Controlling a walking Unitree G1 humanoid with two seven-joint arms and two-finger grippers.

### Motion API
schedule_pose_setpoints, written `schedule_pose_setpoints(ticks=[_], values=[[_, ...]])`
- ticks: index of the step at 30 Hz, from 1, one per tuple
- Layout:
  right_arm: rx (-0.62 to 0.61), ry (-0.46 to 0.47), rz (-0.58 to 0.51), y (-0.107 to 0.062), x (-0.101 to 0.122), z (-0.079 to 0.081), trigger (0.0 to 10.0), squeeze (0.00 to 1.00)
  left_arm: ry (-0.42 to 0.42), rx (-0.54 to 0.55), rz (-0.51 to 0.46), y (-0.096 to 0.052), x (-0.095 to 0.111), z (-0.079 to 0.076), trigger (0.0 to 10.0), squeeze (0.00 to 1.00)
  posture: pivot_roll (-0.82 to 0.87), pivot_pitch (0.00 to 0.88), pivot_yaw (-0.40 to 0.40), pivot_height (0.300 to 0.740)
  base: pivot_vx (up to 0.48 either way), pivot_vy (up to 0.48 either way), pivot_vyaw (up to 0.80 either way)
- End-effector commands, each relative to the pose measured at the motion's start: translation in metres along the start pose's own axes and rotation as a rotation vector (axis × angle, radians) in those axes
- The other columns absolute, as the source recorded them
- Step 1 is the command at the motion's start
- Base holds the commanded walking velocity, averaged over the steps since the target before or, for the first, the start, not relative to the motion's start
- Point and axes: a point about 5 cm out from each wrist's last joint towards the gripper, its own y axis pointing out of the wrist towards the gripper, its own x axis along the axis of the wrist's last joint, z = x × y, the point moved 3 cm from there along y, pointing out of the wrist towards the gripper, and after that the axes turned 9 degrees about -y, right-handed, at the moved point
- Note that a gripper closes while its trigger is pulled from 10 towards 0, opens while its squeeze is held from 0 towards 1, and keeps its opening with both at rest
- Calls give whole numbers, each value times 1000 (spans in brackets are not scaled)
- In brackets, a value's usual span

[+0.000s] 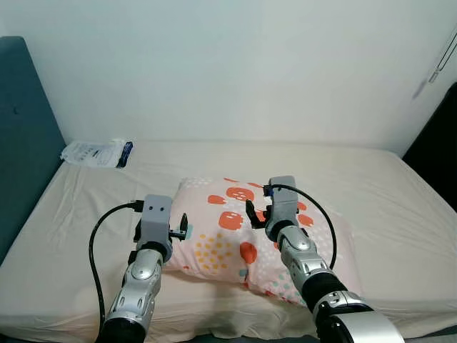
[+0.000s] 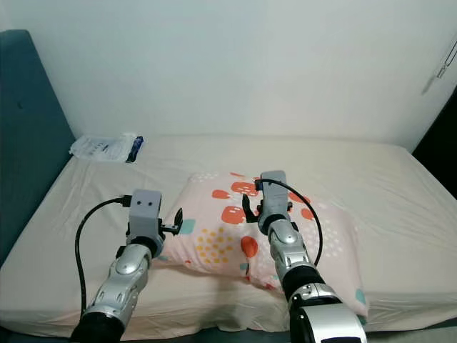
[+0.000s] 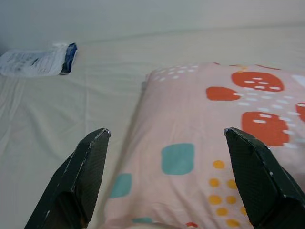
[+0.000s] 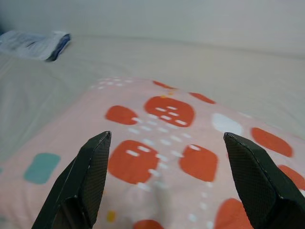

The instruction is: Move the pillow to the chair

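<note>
The right gripper (image 4: 167,183) has its two black fingers (image 4: 83,183) spread wide apart — one rising from the lower left of the frame, the other from the lower right. Between and beyond them lies the pillow (image 4: 162,138), pale pink with red-orange patches, white dashes and a teal patch at the left edge. It rests on a cream bed sheet (image 4: 228,71). In the upper left corner sits a white packet (image 4: 33,44) with a dark blue end — its print is unreadable. A pale wall (image 4: 190,19) runs across the top.

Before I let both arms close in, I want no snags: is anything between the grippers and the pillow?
Nothing visible. The left gripper hangs open at the pillow's left edge, the right gripper open above its middle, bare fabric between the fingers. The packet lies far back on the bed.
</note>
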Motion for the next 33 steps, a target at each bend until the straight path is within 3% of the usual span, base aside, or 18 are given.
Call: schedule_pose_setpoints(ticks=[1, 15, 33], values=[[-9, 27, 0, 0, 1, -3, 10000, 0, 7, 8, 10, 2, -1, 2, 10000, 0, 12, 0, -88, 730, 0, 0, 0], [-96, 31, 16, -6, -7, -34, 10000, 0, -21, 6, 50, 1, -7, 6, 10000, 0, 3, 0, -92, 675, 0, 0, 0], [-98, 37, -12, -6, -2, -35, 10000, 0, -21, 9, 49, 2, -6, 8, 10000, 0, 0, 0, -91, 640, 0, 0, 0]])
